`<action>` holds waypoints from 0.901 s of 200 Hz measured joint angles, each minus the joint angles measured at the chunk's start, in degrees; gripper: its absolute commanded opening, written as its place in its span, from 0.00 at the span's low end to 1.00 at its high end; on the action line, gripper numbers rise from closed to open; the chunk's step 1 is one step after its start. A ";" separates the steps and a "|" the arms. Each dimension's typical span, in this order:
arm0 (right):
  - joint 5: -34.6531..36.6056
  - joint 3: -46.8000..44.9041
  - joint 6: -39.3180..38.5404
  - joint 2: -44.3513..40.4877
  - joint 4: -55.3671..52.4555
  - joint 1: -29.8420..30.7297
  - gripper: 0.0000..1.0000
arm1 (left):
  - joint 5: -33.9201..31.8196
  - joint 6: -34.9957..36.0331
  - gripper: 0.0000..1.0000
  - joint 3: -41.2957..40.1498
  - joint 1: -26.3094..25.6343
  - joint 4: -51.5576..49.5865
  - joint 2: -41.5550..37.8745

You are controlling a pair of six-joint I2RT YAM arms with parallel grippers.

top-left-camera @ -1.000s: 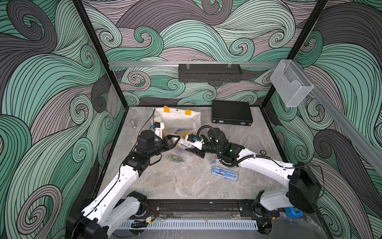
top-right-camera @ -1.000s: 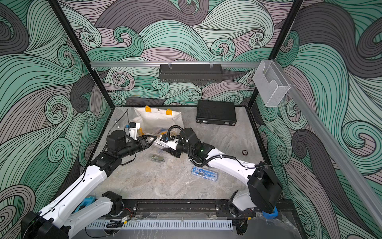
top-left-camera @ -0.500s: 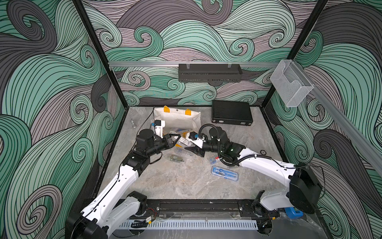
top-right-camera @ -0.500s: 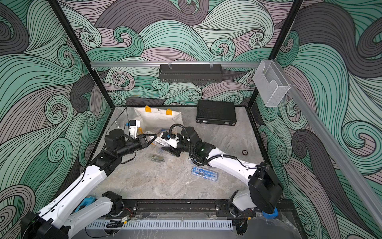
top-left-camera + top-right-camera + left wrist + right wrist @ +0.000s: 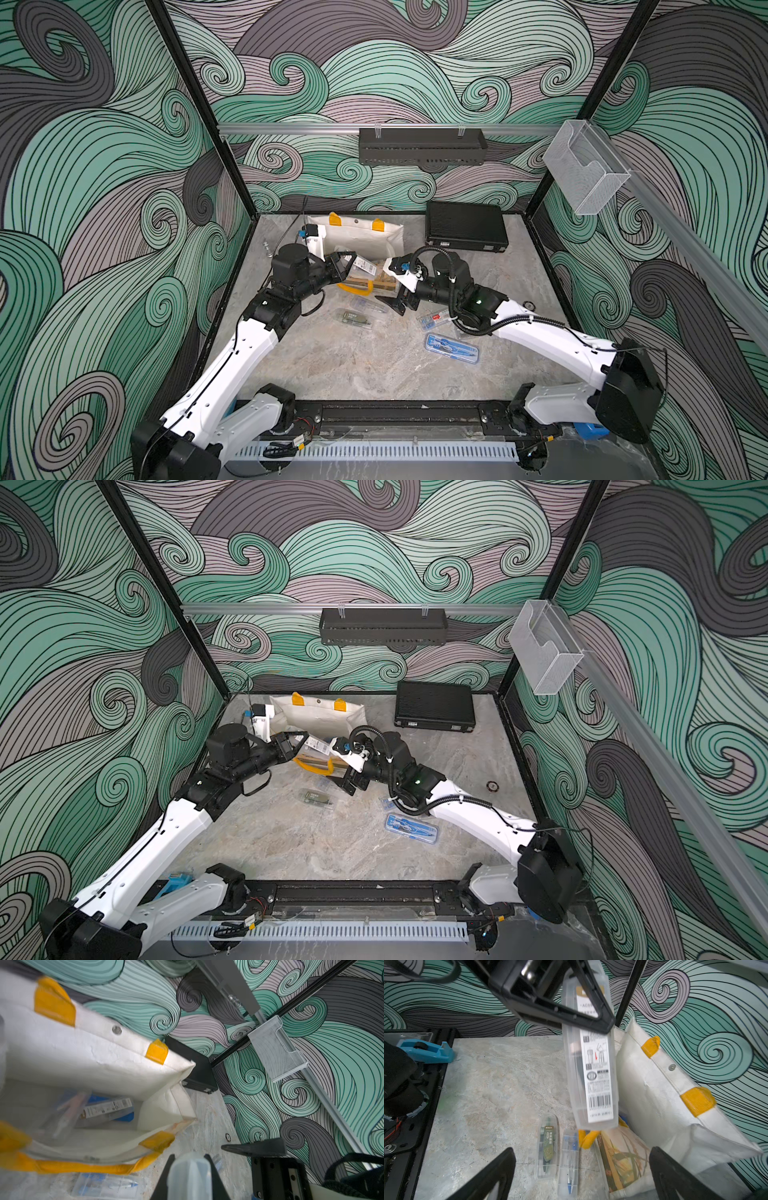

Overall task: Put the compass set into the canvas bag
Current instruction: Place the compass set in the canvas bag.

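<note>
- The left gripper (image 5: 351,264) is clamped on the upper end of the set (image 5: 593,1076), a clear case with a barcode label. One finger (image 5: 604,1024) crosses the label.
- The set hangs steeply tilted over the bag's (image 5: 361,237) open mouth, lower end down near the bag's front handle. It is not inside, and I cannot tell whether it touches the bag.
- In the left wrist view the end of the set (image 5: 190,1176) shows between the fingers, with the bag's (image 5: 93,1059) opening beyond it.
- The right gripper (image 5: 582,1148) sits just in front of the bag, jaws wide apart with nothing between them.
- The bag stands open, with its back wall upright and its picture side low on the table.
- A boxed set (image 5: 108,1108) already lies inside the bag.
- A green set (image 5: 548,1147) and a slim set (image 5: 569,1163) lie side by side on the table just in front of the bag.
- A blue set (image 5: 451,349) lies farther in front of the bag, beside the right arm.
- A black case (image 5: 465,226) lies flat beside the bag, apart from it.
</note>
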 measured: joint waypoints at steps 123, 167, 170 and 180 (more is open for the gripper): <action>9.25 -2.19 0.02 4.87 -6.84 -2.23 1.00 | -22.12 17.77 0.15 21.22 0.11 -12.09 26.16; 9.14 -1.07 0.50 7.41 -6.16 -2.23 1.00 | -24.48 17.97 0.15 21.29 0.11 -13.25 30.49; 9.11 -1.03 0.57 7.54 -5.95 -2.23 1.00 | -24.48 17.97 0.15 21.31 0.11 -13.31 30.84; 9.09 -0.94 0.66 7.96 -5.27 -2.23 1.00 | -24.50 17.94 0.16 21.57 0.11 -13.81 32.04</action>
